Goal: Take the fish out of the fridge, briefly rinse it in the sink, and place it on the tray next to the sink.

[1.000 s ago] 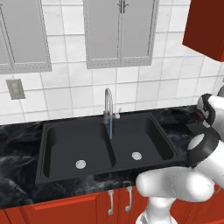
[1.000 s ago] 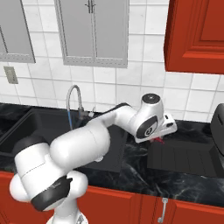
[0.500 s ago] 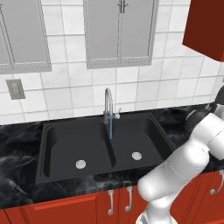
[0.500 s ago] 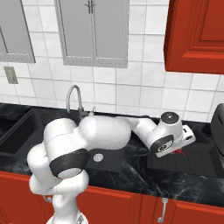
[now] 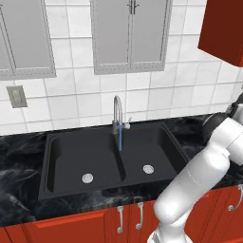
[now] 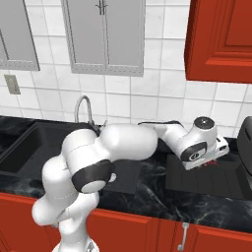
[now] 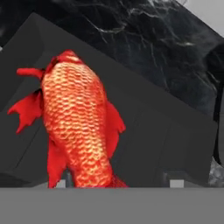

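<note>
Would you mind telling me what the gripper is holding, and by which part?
The gripper holds the fish by its tail end, over the tray.

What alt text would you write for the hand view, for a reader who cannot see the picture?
A bright red-orange fish with scaly skin and red fins hangs close to the camera, above a dark flat tray. The tray lies on a black marbled counter. The tail end of the fish points to the bottom edge, where the gripper would be.

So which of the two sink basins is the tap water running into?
The right basin: the blue stream from the chrome tap drops just right of the centre divider. The left basin has no water falling into it.
</note>
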